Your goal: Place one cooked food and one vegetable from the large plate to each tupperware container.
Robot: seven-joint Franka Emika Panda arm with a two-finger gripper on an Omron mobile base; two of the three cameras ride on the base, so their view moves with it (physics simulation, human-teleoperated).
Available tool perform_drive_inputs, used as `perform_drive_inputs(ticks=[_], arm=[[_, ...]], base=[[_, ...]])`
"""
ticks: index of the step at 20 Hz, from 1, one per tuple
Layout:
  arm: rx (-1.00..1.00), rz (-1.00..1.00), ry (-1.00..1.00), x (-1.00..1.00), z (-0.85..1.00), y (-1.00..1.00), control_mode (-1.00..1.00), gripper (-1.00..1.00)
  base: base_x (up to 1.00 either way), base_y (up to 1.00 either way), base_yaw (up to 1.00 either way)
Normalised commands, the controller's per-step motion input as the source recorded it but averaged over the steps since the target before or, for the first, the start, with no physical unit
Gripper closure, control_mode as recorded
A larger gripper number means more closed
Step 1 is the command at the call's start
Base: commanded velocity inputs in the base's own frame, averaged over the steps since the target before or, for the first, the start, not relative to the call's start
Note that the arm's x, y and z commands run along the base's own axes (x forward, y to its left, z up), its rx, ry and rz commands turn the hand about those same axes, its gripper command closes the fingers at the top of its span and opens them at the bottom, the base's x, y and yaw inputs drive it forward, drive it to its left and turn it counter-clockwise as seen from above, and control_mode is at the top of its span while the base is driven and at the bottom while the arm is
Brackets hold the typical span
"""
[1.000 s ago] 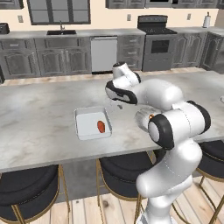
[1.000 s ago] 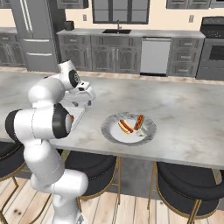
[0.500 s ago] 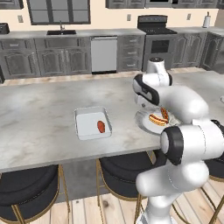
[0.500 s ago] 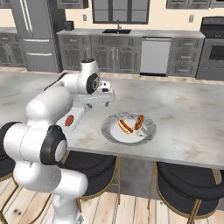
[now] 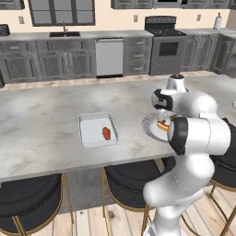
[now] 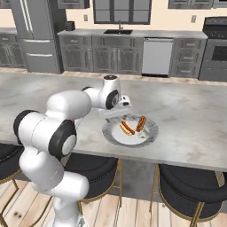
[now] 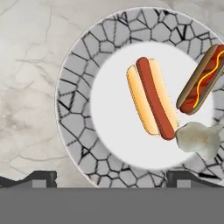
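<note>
**Open gripper over the plate, one vegetable in the tray**

Centre-left of the left base view: one tupperware container [image 5: 97, 129] holding a single vegetable [image 5: 106, 133]. Hand view, filling the frame: the large plate [image 7: 78, 109] carries two hot dogs, one plain [image 7: 152, 98], one mustard-striped [image 7: 202, 79] upper right, plus one pale lump [image 7: 197, 138]. The gripper [image 7: 111, 178] hangs released, jaws wide, at the bottom edge.

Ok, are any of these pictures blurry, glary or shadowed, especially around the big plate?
Hand view: large plate sharp, evenly lit, no glare. Right base view: no shadow under the arm beside the plate. Left base view: tupperware container and vegetable clear, slightly coarse.
</note>
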Motion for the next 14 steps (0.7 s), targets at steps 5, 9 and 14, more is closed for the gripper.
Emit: perform_drive_inputs(ticks=[5, 9, 14], arm=[[-0.01, 0.0, 0.0, 0.43, -0.43, -0.52, -1.0, -1.0], [-0.03, 0.0, 0.02, 0.38, -0.33, -0.12, -1.0, -1.0], [-0.04, 0.0, 0.04, 0.28, -0.21, 0.01, -1.0, -1.0]], base=[[0.0, 0.0, 0.0], [0.0, 0.0, 0.0], [0.0, 0.0, 0.0]])
